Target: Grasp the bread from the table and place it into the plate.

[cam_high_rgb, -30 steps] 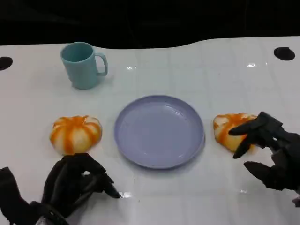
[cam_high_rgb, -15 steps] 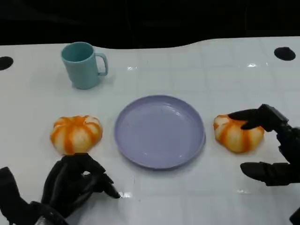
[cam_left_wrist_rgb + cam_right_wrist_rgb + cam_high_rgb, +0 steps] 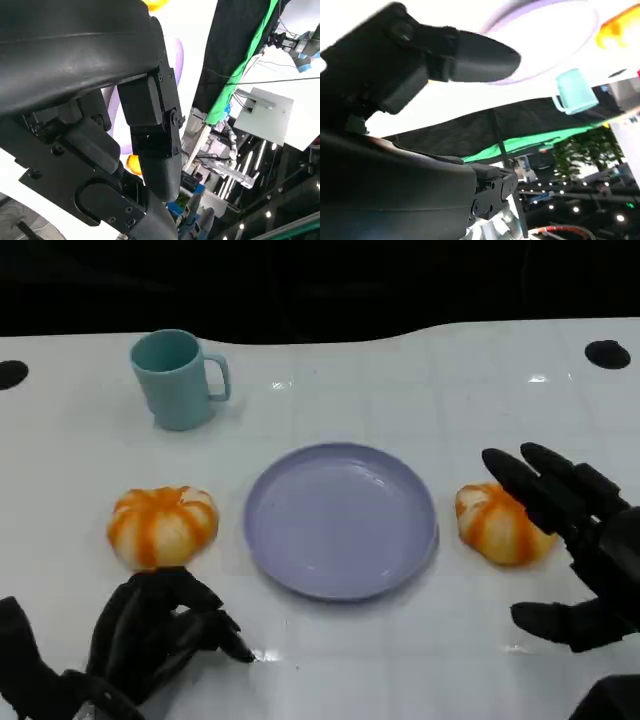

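Observation:
Two orange-and-white striped bread rolls lie on the white table, one (image 3: pixel 162 525) left of the lilac plate (image 3: pixel 340 520) and one (image 3: pixel 500 524) right of it. My right hand (image 3: pixel 575 545) hovers just right of the right roll, fingers spread above it and thumb low near the table, holding nothing. My left hand (image 3: pixel 155 635) hovers near the front edge below the left roll, fingers curled in with nothing in them. The right wrist view shows the plate (image 3: pixel 545 35), a bread roll (image 3: pixel 620 30) and a finger (image 3: pixel 470 57) of that hand. The left wrist view shows a sliver of plate (image 3: pixel 172 57).
A teal mug (image 3: pixel 178 378) stands at the back left, also seen as the mug (image 3: pixel 574 92) in the right wrist view. Dark round holes sit at the table's far left (image 3: pixel 10 373) and far right (image 3: pixel 606 353). Bare table lies in front of the plate.
My right hand's fingers have spread wider above the right roll; a second ago they curled above it. The roll, plate and left hand have not moved.

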Action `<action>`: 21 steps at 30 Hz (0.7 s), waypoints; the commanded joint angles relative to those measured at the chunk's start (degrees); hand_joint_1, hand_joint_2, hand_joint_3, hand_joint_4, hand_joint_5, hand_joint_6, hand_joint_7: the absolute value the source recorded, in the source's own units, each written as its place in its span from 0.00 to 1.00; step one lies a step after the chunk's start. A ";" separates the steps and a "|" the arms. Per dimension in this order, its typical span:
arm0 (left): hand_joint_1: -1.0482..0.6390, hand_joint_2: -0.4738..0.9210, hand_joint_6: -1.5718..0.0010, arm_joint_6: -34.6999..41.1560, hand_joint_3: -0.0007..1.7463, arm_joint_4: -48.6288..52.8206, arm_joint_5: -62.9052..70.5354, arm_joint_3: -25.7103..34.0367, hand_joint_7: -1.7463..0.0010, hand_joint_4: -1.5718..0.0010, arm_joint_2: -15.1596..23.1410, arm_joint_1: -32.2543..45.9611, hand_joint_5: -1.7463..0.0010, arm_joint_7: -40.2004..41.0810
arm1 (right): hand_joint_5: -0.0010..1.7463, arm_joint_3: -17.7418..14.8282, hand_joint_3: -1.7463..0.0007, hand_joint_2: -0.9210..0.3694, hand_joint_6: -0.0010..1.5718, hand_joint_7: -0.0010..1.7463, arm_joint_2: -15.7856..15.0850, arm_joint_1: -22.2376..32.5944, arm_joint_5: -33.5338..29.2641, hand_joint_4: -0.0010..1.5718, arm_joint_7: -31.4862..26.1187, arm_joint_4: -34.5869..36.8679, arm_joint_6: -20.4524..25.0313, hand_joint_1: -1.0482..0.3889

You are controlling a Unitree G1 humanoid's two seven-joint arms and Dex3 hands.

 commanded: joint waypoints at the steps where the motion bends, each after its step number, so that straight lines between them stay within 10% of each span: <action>1: 0.00 0.78 0.00 -0.83 0.00 -0.05 0.34 0.08 0.81 0.00 1.09 0.28 0.67 -0.35 | 0.00 1.66 0.00 0.65 0.00 0.00 -2.35 0.04 -1.96 0.00 -1.67 -1.44 3.47 0.12; 21: 0.00 0.77 0.00 0.50 0.00 -0.91 -0.10 0.24 0.81 0.00 1.20 0.46 0.67 -0.10 | 0.00 14.33 0.00 0.75 0.00 0.00 -5.29 -11.00 -10.74 0.00 -9.65 10.93 13.74 0.12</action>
